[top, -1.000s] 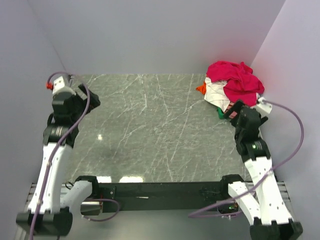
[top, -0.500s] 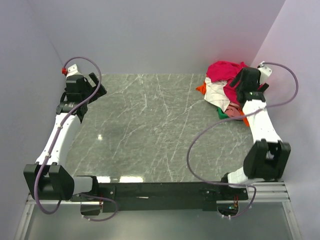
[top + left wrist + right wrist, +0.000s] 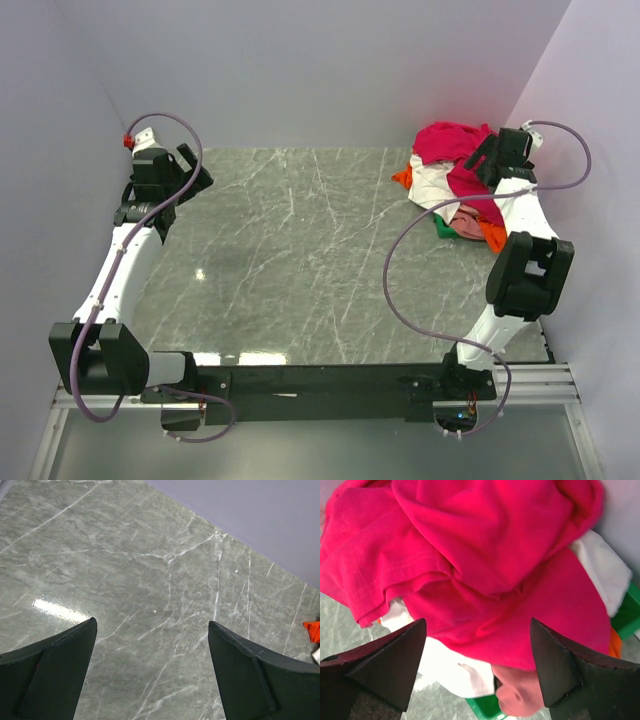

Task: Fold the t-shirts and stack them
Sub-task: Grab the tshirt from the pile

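The t-shirts lie heaped at the far right corner of the tabletop, with the right gripper spread wide over the crimson shirt and the left gripper likewise released and empty, so a deep pinch risks gathering several tangled layers.

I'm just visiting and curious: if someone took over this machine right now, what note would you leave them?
Left gripper: open, empty, above bare marble table, far left.
Right gripper: open, empty, over the crimson t-shirt.
T-shirts: crumpled together, far right corner; crimson on top, white t-shirt, orange t-shirt and green t-shirt beneath.
Done: nothing folded.
Left: fold each, then stack.
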Tool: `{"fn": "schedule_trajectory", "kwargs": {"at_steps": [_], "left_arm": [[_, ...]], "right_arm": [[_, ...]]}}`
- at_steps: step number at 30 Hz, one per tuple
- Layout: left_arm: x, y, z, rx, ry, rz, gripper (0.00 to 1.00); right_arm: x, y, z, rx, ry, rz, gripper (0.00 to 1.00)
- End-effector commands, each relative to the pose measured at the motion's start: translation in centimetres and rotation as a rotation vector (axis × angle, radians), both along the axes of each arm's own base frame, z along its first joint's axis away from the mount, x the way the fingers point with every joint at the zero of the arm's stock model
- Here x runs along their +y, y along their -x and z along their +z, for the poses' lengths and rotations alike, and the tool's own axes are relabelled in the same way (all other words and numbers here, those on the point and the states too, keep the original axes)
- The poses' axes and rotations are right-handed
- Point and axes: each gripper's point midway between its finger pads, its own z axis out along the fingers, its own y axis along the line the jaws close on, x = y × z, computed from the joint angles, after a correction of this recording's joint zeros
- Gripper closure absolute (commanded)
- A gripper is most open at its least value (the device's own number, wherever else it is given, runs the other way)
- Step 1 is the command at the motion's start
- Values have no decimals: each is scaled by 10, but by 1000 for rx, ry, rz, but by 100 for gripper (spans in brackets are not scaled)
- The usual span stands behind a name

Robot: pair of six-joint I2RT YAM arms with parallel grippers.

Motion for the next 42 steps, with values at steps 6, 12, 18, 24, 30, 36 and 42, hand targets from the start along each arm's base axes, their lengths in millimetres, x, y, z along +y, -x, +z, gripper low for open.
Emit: {"fn": "schedule_trajectory", "kwargs": {"at_steps": [6,12,18,24,30,36,42], "left_arm": [[1,-5,10,-30,9,0,2],[2,1,8,-18,16,17,3],[4,7,10,-21,22,33,3],[4,6,16,-27,21,35,3],[3,8,25,-59,20,23,3],[0,12,29,-65,9,-7,3],[-7,21,40,-99,27,-41,3]], "right_arm": [[3,-37,-1,-45,-32,98,11],[-3,-47,-15,-16,-34,103,14],[-9,-58,-17,-23,-38,120,45],[0,-60,11,-83,-54,162,100],[12,-22,75,-227,-28,157,100],[37,32,155,-375,50,180,100],[76,83,243,-524,150,263,100]]}}
